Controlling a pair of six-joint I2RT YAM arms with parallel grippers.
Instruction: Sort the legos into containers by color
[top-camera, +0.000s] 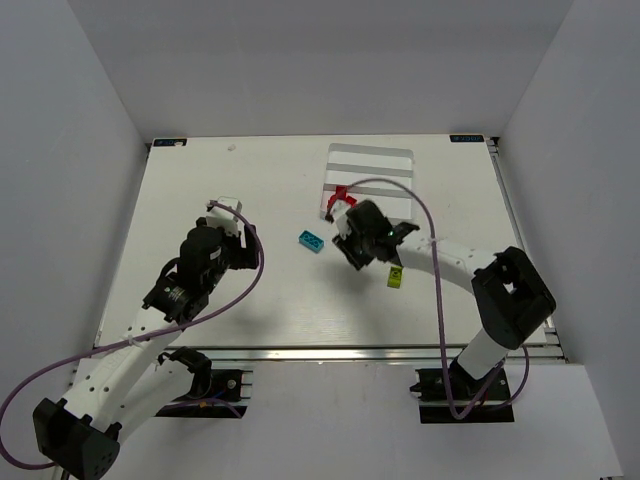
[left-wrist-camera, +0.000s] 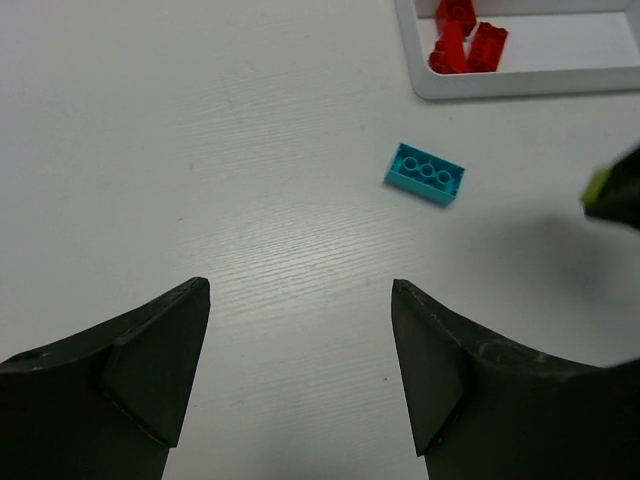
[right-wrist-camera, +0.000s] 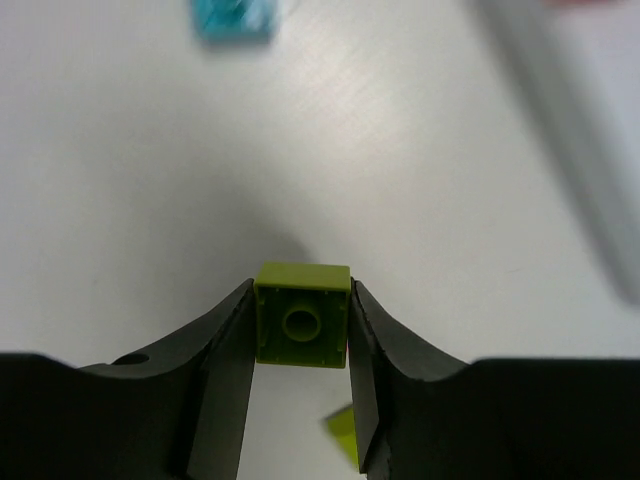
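Grip check, right arm: my right gripper (right-wrist-camera: 300, 300) is clamped on a yellow-green brick (right-wrist-camera: 301, 326), hollow underside to the camera, seemingly clear of the table (top-camera: 250, 190). Second yellow-green brick (top-camera: 395, 278) lies beside my wrist. My left gripper (left-wrist-camera: 297, 330) stands spread, holding nothing. Cyan brick (left-wrist-camera: 425, 174) lies ahead-right of it, long axis slanting. Farther, the tray (top-camera: 400, 155) sits ahead-right of my right fingers. Red bricks (left-wrist-camera: 462, 40) fill its near compartment, so I judge the held brick belongs one ridge beyond.
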